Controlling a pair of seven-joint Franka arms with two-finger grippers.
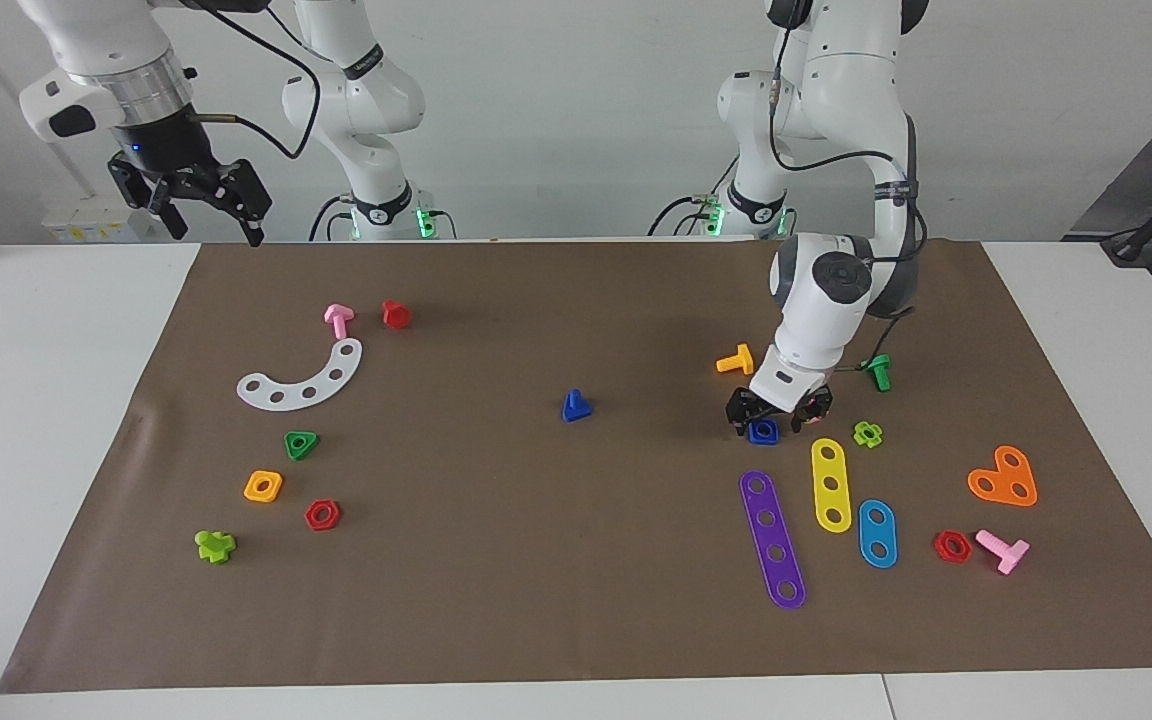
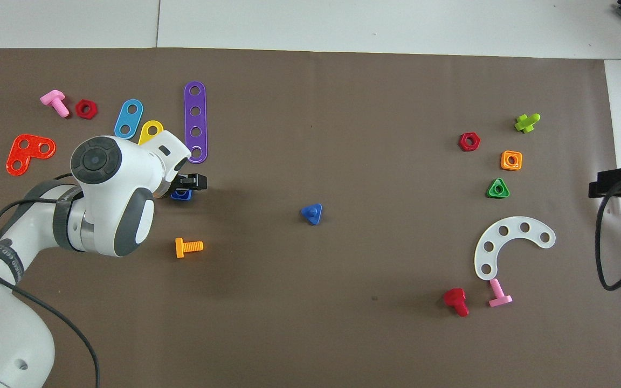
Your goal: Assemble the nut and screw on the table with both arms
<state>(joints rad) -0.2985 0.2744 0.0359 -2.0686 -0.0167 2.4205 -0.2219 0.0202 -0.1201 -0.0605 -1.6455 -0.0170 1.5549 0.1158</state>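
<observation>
The dark blue square nut (image 1: pixel 762 432) (image 2: pixel 181 195) lies on the brown mat (image 1: pixel 576 600) of the table, toward the left arm's end. My left gripper (image 1: pixel 764 421) (image 2: pixel 187 185) is down at the mat with one finger on each side of the nut; the jaws still stand apart. I cannot tell whether the pads touch it. The blue screw (image 1: pixel 576 406) (image 2: pixel 311 213) stands on its triangular head at the mat's middle, apart from both arms. My right gripper (image 1: pixel 216 230) (image 2: pixel 612 184) hangs open and empty, high over the mat's edge at its own end.
Close around the nut lie a purple strip (image 1: pixel 772 538), a yellow strip (image 1: pixel 831 485), an orange screw (image 1: pixel 736 360) and a green screw (image 1: pixel 876 372). At the right arm's end lie a white curved strip (image 1: pixel 301 378), a green triangular nut (image 1: pixel 301 444) and an orange square nut (image 1: pixel 263 486).
</observation>
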